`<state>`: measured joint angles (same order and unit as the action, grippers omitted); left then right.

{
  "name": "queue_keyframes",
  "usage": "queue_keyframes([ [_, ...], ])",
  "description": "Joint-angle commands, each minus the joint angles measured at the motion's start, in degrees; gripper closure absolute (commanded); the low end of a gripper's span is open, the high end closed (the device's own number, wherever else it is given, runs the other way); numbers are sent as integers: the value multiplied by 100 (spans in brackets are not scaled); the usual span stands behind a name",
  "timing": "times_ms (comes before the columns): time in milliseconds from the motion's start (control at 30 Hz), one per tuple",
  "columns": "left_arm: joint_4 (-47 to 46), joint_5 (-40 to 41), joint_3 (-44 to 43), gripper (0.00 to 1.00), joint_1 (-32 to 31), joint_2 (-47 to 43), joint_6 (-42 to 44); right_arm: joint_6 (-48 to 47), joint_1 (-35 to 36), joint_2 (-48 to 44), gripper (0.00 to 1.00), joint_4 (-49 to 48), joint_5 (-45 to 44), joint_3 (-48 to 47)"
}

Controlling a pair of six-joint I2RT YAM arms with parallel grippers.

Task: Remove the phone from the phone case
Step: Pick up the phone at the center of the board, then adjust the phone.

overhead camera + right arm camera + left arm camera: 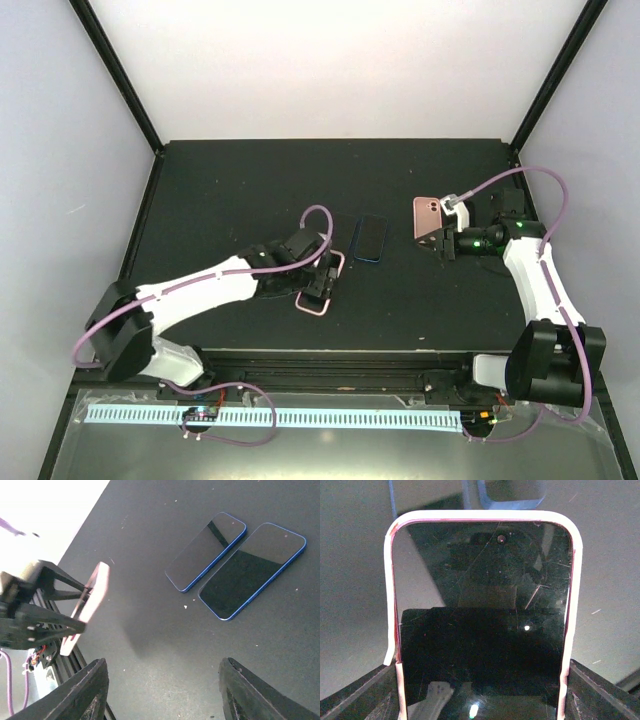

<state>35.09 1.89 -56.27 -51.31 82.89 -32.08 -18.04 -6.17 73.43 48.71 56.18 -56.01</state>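
Observation:
My left gripper (320, 287) is shut on the sides of a white-pink phone case (576, 580), held just above the mat. The phone (480, 630) sits in the case with its black, scratched screen facing the left wrist camera. My fingers (605, 690) clamp its lower edges. The case's left lip (388, 650) stands slightly off the phone. The right wrist view shows the case (92, 597) edge-on in the left gripper. My right gripper (162, 680) is open and empty over bare mat, to the right of the case (440, 243).
Two blue-edged phones (206, 551) (252, 570) lie side by side mid-table; the top view shows them as two dark shapes (370, 238). A pink phone-like slab (427, 215) sits by the right gripper. The mat's near rail (330, 358) runs along the front.

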Motion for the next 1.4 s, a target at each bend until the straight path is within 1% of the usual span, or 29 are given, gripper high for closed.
queue_keyframes([
  [0, -1354, 112, -224, 41, -148, -601, -699, -46, 101, -271, 39, -143, -178, -214],
  [100, -2160, 538, -92, 41, -213, -849, -1048, -23, 427, -488, 40, -190, -253, -229],
  [200, -2997, 944, 82, 43, -259, -1161, -1310, 124, 1046, -720, 40, -309, -597, -321],
  [300, -3560, 1482, 251, 43, -334, -1362, -1490, 662, 1817, -1016, 40, -768, -924, -188],
  [433, -4154, 2445, 381, 43, -574, -1518, -1583, 1374, 2486, -1354, 40, -1625, -1397, 110],
  [600, -4338, 3079, 394, 41, -867, -1579, -1574, 1695, 3329, -1311, 44, -1937, -1778, 19],
  [667, -4484, 3299, 536, 41, -958, -1652, -1564, 1793, 3574, -1129, 48, -1912, -1877, -118],
  [767, -4547, 3558, 597, 41, -1054, -1754, -1588, 2055, 3777, -782, 52, -1872, -1924, -386],
  [933, -4568, 3836, 598, 42, -1149, -1775, -1600, 2108, 3987, -391, 60, -1736, -1986, -788],
  [1033, -4588, 3777, 538, 42, -1165, -1686, -1616, 2086, 4148, -284, 68, -1700, -2132, -906],
  [1133, -4574, 3703, 456, 42, -1186, -1592, -1654, 2124, 4202, -286, 80, -1762, -2301, -908],
  [1167, -4573, 3686, 452, 40, -1188, -1563, -1673, 2122, 4203, -305, 85, -1762, -2345, -904],
  [1200, -4568, 3679, 441, 35, -1188, -1551, -1679, 2119, 4200, -343, 92, -1773, -2389, -891],
  [1267, -4526, 3710, 413, 20, -1188, -1548, -1590, 2076, 4194, -439, 99, -1750, -2453, -865],
  [1367, -4395, 3781, 372, 2, -1172, -1611, -1240, 2015, 4177, -672, 99, -1716, -2568, -785],
])
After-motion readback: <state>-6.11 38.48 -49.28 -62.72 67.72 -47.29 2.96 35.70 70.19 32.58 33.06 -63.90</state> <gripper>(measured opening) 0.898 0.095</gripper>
